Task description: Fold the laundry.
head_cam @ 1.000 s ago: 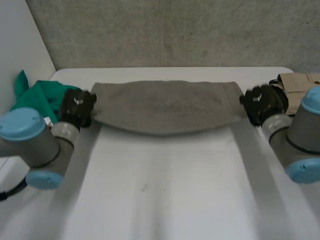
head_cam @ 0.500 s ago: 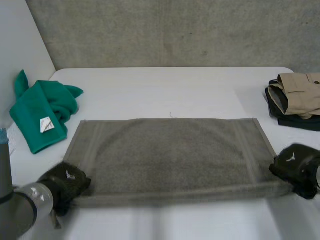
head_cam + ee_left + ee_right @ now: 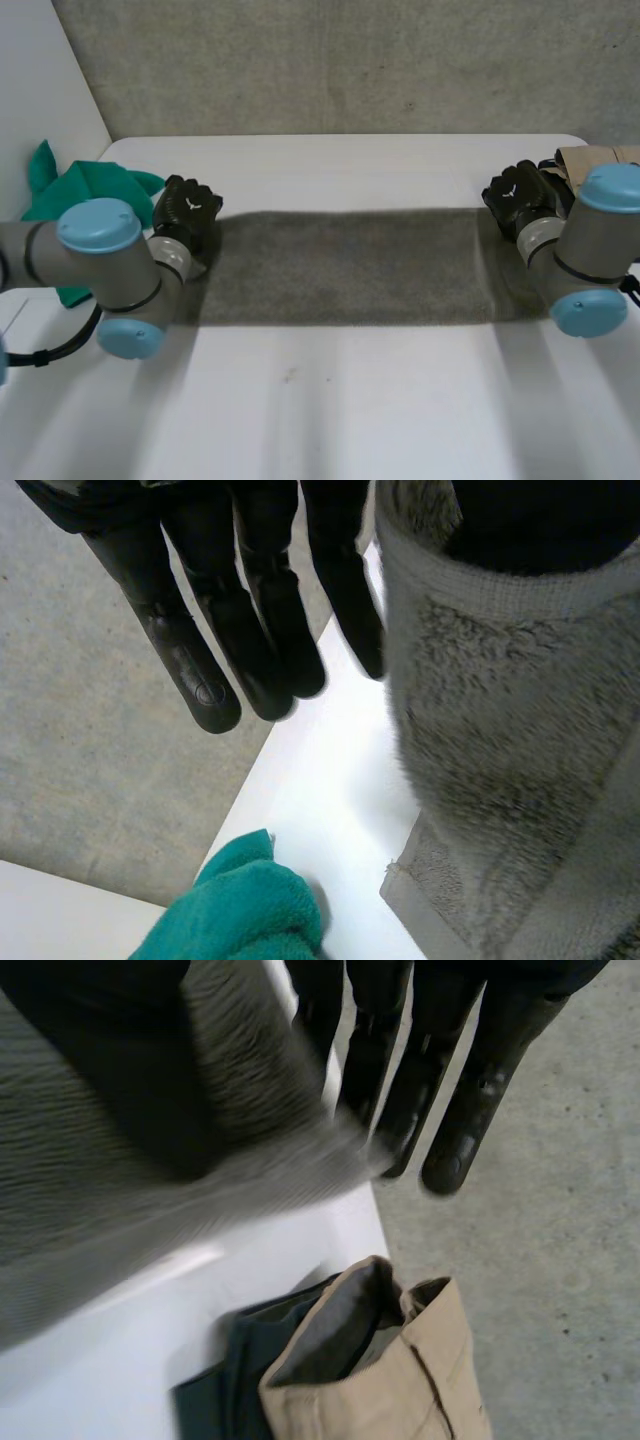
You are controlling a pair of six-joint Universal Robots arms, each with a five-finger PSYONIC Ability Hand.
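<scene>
White table (image 3: 330, 410) noted. My left hand (image 3: 188, 212) and right hand (image 3: 518, 198) each pinched a grey towel (image 3: 350, 265) end under the thumb. Halving fold appeared underway; edges next needed aligning.

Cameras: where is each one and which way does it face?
Head view: behind the arms, facing down at the table; shows both, plus left hand, right hand.
Left wrist view: on that wrist, along its own fingers toward the green cloth.
Right wrist view: on that wrist, along its own fingers toward the tan garment.
All share the grey towel, pinched at both ends.
</scene>
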